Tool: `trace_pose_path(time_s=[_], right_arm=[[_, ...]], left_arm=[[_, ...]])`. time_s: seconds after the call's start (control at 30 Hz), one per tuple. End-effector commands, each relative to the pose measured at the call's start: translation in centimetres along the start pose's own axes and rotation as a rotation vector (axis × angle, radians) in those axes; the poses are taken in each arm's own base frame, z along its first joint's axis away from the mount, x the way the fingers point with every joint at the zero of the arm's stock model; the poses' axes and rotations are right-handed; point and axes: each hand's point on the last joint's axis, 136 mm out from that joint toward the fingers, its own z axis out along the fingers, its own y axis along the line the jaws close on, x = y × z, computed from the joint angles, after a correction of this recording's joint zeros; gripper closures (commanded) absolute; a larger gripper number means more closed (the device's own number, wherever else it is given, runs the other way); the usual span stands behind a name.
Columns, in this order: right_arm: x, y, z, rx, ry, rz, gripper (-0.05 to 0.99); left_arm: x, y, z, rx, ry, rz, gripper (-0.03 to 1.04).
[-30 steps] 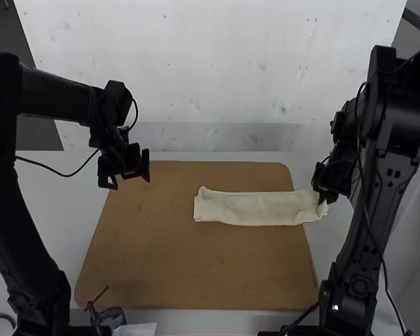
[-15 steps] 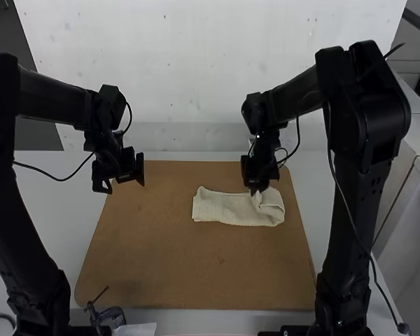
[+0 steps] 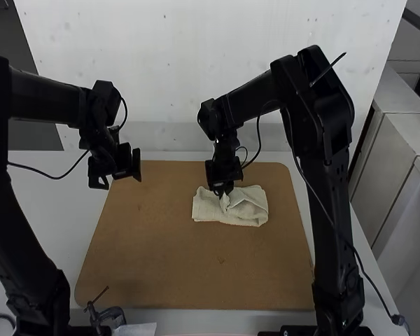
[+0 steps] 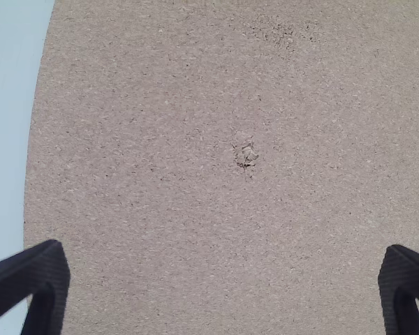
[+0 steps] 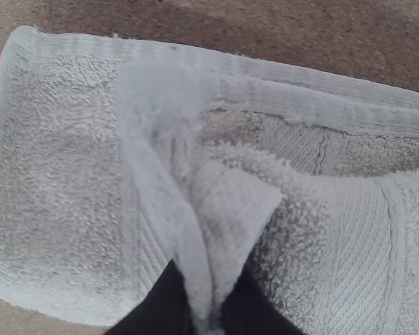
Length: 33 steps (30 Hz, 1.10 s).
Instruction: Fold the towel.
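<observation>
High view: towel (image 3: 246, 212) lies just beneath the right gripper (image 3: 223, 190), clamped on its raised end; left gripper (image 3: 118, 178), well apart, gapes.

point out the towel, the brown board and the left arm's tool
towel (image 3: 247, 213), high view, its folded-over part
brown board (image 3: 189, 266), high view, bare surface
left arm's tool (image 4: 223, 289), left wrist view, midway between its fingertips

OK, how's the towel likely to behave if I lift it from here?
Probably floppy: the towel gathers into soft creases where the right jaws pinch it, so expect the rest to sag. Its looped pile suggests it won't slip easily. The fold looks loose and may open up as it leaves the board.
</observation>
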Motion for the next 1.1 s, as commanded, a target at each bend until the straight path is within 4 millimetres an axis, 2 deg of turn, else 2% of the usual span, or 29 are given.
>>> trace_pose_path(time_s=[0.0,0.3,0.47,0.57,0.6,0.77,0.87,0.97,1.0,1.07], right_arm=[[-1.5,1.5,-0.7,0.014,-0.036,-0.003,0.92],[-2.3,4.3,-0.6,0.011,-0.033,-0.035,0.92],[-2.3,5.0,-0.4,0.008,-0.028,-0.043,0.9],[-2.7,5.2,-1.1,-0.011,-0.049,-0.035,0.52],[-2.8,5.3,-1.6,-0.019,-0.057,-0.029,0.49],[-4.1,5.1,-5.5,-0.068,-0.131,0.01,0.49],[-4.9,4.4,-7.9,-0.099,-0.179,0.041,0.49],[-5.4,3.4,-9.4,-0.125,-0.196,0.089,0.5],[-5.3,2.9,-9.8,-0.124,-0.198,0.097,0.52],[-5.0,2.2,-9.4,-0.112,-0.182,0.103,0.73]], left_arm=[[-0.2,0.1,-0.4,0.008,-0.019,0.01,0.0],[0.0,0.7,0.1,0.005,-0.02,0.007,0.0],[0.2,1.4,0.4,-0.002,-0.017,0.006,0.0],[0.2,1.6,0.3,-0.004,-0.019,0.001,0.0],[0.2,1.7,0.3,-0.004,-0.019,0.001,0.0],[0.2,1.7,0.2,-0.004,-0.024,0.002,0.0],[0.2,1.8,0.2,-0.004,-0.026,0.001,0.0],[0.2,1.7,0.1,-0.001,-0.026,0.003,0.0],[0.2,1.8,0.1,-0.003,-0.027,0.003,0.0],[0.3,1.7,0.1,-0.001,-0.026,0.004,0.0]])
